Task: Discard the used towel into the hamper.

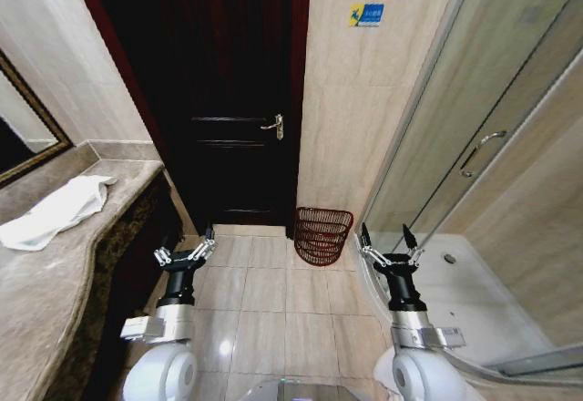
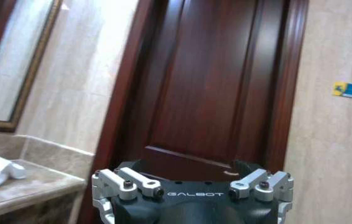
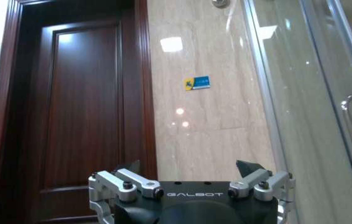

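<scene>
With both grippers open and holding nothing, the left gripper (image 1: 185,257) should grab the white towel (image 1: 53,211) near the counter's (image 1: 64,282) back edge in a bunch, so nothing trails on the way to the hamper (image 1: 322,235), while the right gripper (image 1: 388,244) waits.

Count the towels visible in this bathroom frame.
1: a white towel lies crumpled on the marble counter, to the robot's left. Others may be hidden.

Bathroom: glass shower stall (image 1: 474,173), vanity counter (image 1: 82,264) w/ mirror (image 1: 23,128).

Head camera looks down at the floor; both wrist cameras face the door (image 1: 239,100).
</scene>
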Robot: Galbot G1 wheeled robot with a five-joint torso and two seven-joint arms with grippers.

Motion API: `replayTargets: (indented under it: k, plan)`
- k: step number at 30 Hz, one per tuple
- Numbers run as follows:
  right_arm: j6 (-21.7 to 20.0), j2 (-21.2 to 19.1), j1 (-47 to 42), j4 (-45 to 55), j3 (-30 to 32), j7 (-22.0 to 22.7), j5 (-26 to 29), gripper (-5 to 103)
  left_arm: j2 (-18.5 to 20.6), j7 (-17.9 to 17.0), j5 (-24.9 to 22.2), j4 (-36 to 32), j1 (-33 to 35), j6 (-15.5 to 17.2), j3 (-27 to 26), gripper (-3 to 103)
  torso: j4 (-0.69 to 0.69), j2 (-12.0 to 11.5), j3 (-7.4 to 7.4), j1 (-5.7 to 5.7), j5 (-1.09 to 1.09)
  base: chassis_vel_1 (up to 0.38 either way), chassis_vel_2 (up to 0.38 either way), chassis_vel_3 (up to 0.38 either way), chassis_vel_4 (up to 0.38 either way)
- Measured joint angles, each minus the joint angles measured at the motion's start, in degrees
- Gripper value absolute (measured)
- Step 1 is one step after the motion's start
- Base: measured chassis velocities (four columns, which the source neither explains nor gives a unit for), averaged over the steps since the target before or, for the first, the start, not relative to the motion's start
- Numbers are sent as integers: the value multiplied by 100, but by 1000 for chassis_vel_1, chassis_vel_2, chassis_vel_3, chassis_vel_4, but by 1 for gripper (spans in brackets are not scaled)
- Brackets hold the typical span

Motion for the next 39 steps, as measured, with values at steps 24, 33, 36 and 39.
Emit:
replayTargets:
  k: [24, 33, 36, 39]
  plan:
    - [98, -8, -16, 7, 42, -104, 90, 100, 0, -183, 93, -88, 51, 35, -13, 100, -1, -1, 1, 4, 0, 84, 83, 90, 85]
    - [99, -7, -21, -47, 52, -193, 148, 100, 0, -235, 112, -80, 41, 53, -14, 100, -1, -1, 1, 4, 0, 130, 123, 119, 121]
    - [72, -7, -20, -48, 51, -196, 149, 100, 0, -264, 112, -78, 34, 70, -25, 100, -1, -2, 1, 4, 0, 116, 119, 135, 125]
    - [17, -13, -4, -47, 49, -197, 148, 100, 0, -339, 125, -78, 35, 113, -40, 100, -1, -1, 1, 4, 0, 128, 116, 131, 112]
